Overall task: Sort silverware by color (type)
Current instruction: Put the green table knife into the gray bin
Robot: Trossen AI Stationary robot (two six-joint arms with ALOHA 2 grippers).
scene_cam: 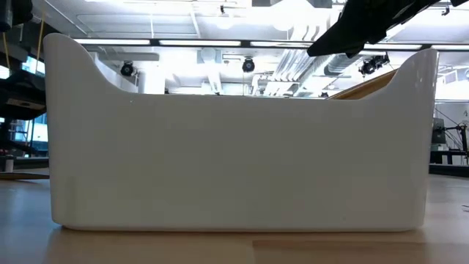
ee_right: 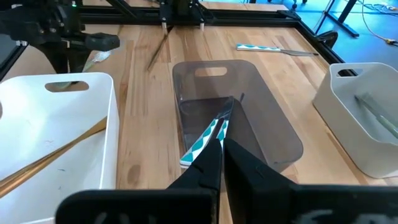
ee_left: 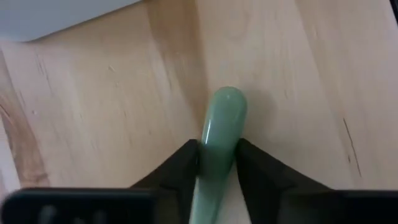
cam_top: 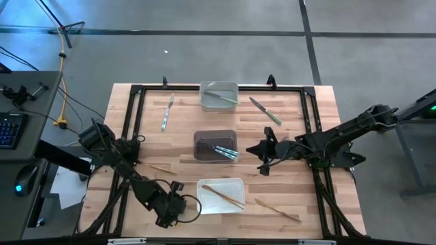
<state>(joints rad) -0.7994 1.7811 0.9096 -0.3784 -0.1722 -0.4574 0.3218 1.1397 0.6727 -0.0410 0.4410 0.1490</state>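
Clamped between the left gripper's [ee_left: 217,163] fingers [ee_left: 180,168]: a pale green utensil [ee_left: 219,134], low over the table [ee_left: 298,74] just left of the near white bin [cam_top: 221,195]. Right gripper [ee_right: 221,146], fingers pressed together, beside the dark middle bin [ee_right: 249,106].

A grey concrete floor [cam_top: 204,54] fills the upper part of the high view, crossed by dark seam lines. At the left edge stands a dark desk [cam_top: 24,109] with a keyboard [cam_top: 10,129] and a mouse [cam_top: 27,178], and a yellow cable [cam_top: 63,82] runs down beside it. In the low view, long ceiling lights [scene_cam: 220,42] glow across the top of the frame among white ducts [scene_cam: 293,70].
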